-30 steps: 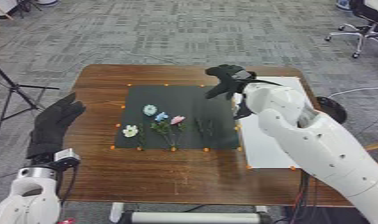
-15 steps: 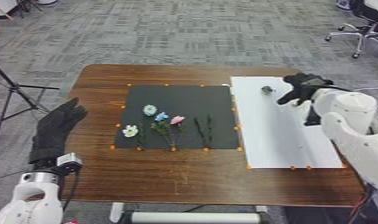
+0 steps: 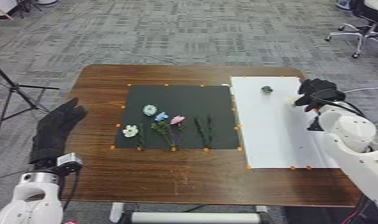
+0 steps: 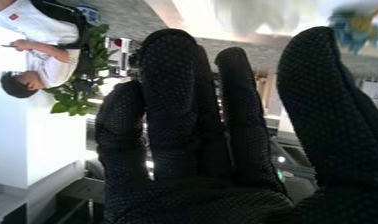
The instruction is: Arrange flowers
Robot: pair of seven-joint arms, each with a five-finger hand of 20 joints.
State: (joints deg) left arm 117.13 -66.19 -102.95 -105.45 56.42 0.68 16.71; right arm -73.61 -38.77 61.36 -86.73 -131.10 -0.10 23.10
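Right robot hand (image 3: 320, 91) sits farther right than before, near edge of white sheet (image 3: 279, 132), fingers straight, thumb apart. Left robot hand (image 3: 54, 126): fingers extended. Flower (image 3: 267, 89): small, bluish, on sheet's far part.

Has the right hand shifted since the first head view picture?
Yes, to the right: the right hand was by the dark mat's far right corner, and now it is at the white sheet's right edge.

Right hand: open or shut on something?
Open. In the right wrist view, the right hand has its fingers straight and its thumb apart from them, nothing held between.
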